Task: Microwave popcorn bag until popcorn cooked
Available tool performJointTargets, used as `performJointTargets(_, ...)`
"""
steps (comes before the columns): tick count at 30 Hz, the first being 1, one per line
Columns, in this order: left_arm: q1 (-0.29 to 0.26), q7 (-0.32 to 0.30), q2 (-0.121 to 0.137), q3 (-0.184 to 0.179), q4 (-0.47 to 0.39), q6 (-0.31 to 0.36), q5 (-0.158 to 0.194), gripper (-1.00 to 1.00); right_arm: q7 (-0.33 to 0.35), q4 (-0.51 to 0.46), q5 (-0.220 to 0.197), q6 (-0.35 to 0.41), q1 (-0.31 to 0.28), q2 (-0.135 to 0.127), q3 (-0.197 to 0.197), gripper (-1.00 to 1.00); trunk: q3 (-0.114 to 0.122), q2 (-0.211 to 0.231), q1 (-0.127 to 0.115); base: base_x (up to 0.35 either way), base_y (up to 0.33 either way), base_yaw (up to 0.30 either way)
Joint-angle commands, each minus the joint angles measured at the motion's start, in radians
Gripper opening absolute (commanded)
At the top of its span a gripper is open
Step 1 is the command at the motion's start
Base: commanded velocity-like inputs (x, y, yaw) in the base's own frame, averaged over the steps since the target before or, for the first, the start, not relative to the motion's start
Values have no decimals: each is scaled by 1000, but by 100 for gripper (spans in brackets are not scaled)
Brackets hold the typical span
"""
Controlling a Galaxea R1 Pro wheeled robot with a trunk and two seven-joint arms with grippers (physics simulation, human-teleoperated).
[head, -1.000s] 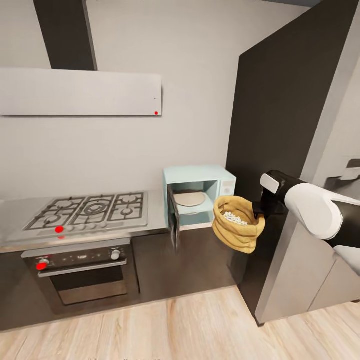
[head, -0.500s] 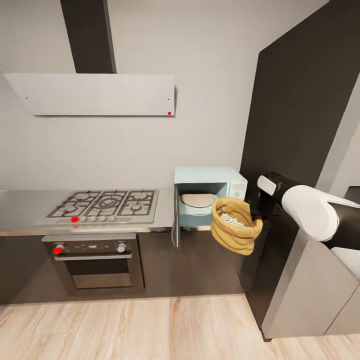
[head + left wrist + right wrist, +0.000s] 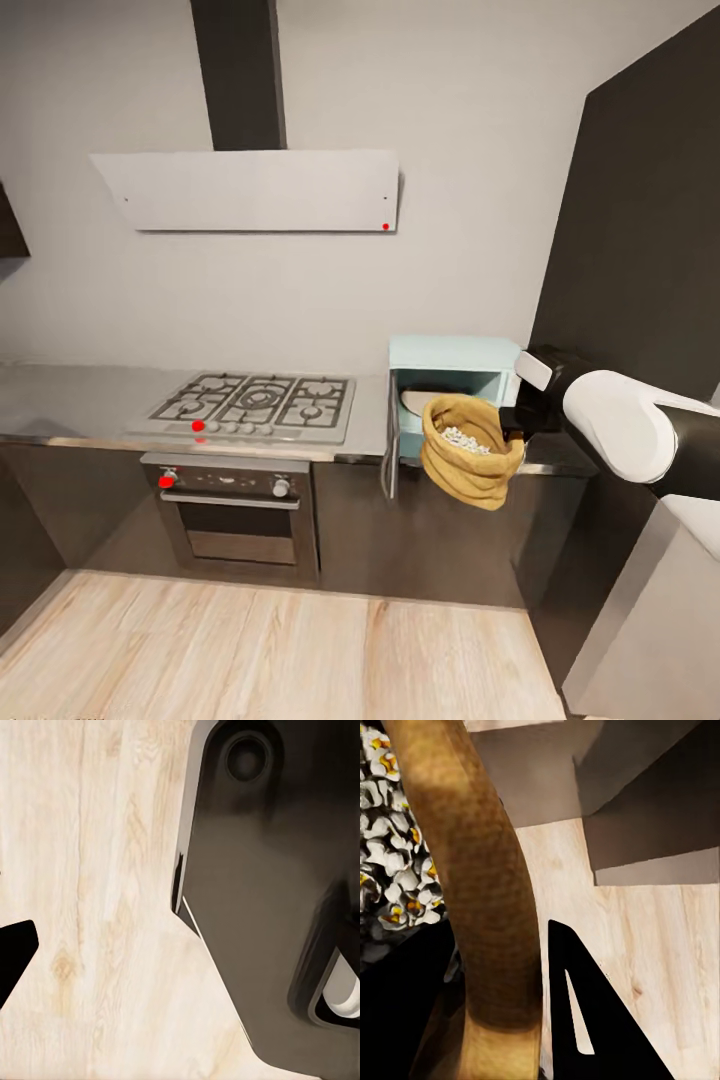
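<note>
Wooden floor (image 3: 300, 650) wide and bare near robot, lots of room. Right arm reaches forward, white and black, bent at wrist. Right gripper (image 3: 512, 428) pinches rolled rim of popcorn bag (image 3: 468, 462); in right wrist view rim sits between black fingers (image 3: 585, 1020). Bag tan, wrinkly, hangs in air in front of microwave (image 3: 452, 395). White popcorn (image 3: 463, 437) inside bag. Microwave door (image 3: 391, 455) swung open, mint-blue box on grey metal countertop (image 3: 70, 400). Stove (image 3: 255, 402) to left, dark tall panel to right. Left gripper: cannot tell if spread or closed.

Right arm (image 3: 640, 420) extended forward, right gripper (image 3: 512, 430) clamped on popcorn bag (image 3: 468, 465).
</note>
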Motion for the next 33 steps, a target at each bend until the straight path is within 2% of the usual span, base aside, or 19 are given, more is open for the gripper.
performJointTargets(1, 0, 0, 0, 6, -1, 1, 1, 100, -10, 2, -2, -1, -2, 0, -6, -100, -2, -2, 1, 237, 109, 77)
performJointTargets(9, 0, 0, 0, 6, -1, 1, 0, 100, -11, 2, -2, -1, -1, 0, -6, -100, -2, -2, 1, 50, 12, 9)
performJointTargets(15, 0, 0, -1, 6, -1, 2, 0, 100, -11, 2, -2, -1, 1, 0, -6, -100, -2, -2, 1, 277, 0, 0)
performJointTargets(23, 0, 0, -2, 6, -1, 1, 1, 100, -12, 2, -2, -1, 9, 0, -6, -100, -2, -2, 1, 56, 0, 0)
performJointTargets(33, 0, 0, -2, 6, -1, 1, 0, 100, -12, 2, -2, -1, 9, 0, -6, -100, -2, -2, 1, 193, 0, 0)
